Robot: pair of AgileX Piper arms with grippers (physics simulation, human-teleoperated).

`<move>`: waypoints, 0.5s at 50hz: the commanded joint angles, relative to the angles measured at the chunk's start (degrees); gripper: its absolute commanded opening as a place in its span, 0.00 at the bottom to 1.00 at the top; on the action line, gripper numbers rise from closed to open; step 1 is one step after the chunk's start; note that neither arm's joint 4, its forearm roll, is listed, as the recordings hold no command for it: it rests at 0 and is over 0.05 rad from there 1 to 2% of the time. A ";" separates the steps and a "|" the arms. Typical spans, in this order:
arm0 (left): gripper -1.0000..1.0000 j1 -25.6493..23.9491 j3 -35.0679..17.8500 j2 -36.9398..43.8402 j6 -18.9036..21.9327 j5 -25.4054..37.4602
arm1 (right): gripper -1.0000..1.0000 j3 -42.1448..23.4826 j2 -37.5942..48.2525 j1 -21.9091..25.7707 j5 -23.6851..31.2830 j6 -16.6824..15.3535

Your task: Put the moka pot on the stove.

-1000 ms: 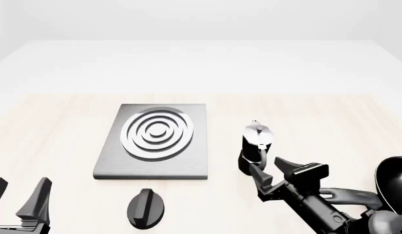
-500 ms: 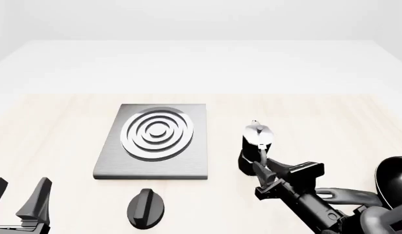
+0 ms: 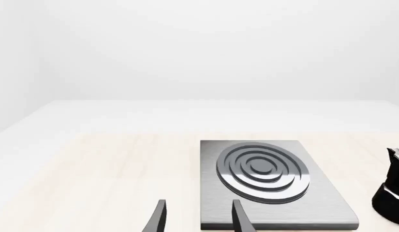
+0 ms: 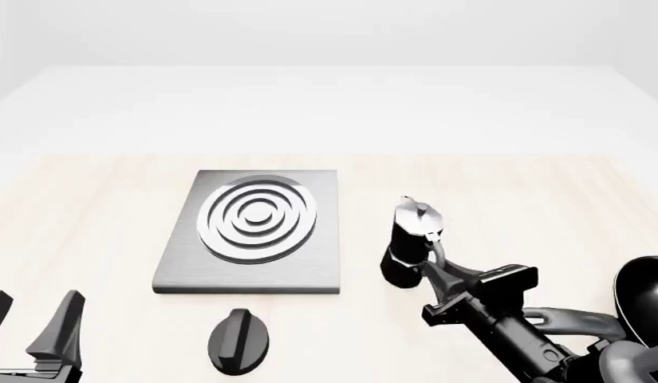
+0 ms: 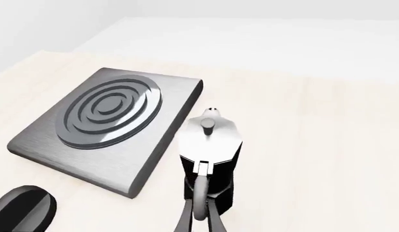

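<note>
Standing on the tabletop [image 4: 541, 199] just beside the stove [image 4: 249, 231], the moka pot [image 4: 411, 243] looked rigid, glossy, slippery; right jaws pinched its handle, the sensible hold. Left jaws gaped, empty.

I find nothing I can read here. The moka pot [image 4: 411, 239] in my right gripper [image 4: 430, 267] bears no brand or label, the stove [image 4: 254, 231] shows only its plain rings, and the black knob [image 4: 239, 341] carries no marks or numbers.
</note>
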 commanded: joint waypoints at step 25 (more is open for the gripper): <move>1.00 0.00 0.00 0.00 0.00 0.00 | 0.00 -1.31 -18.99 1.69 15.52 -1.39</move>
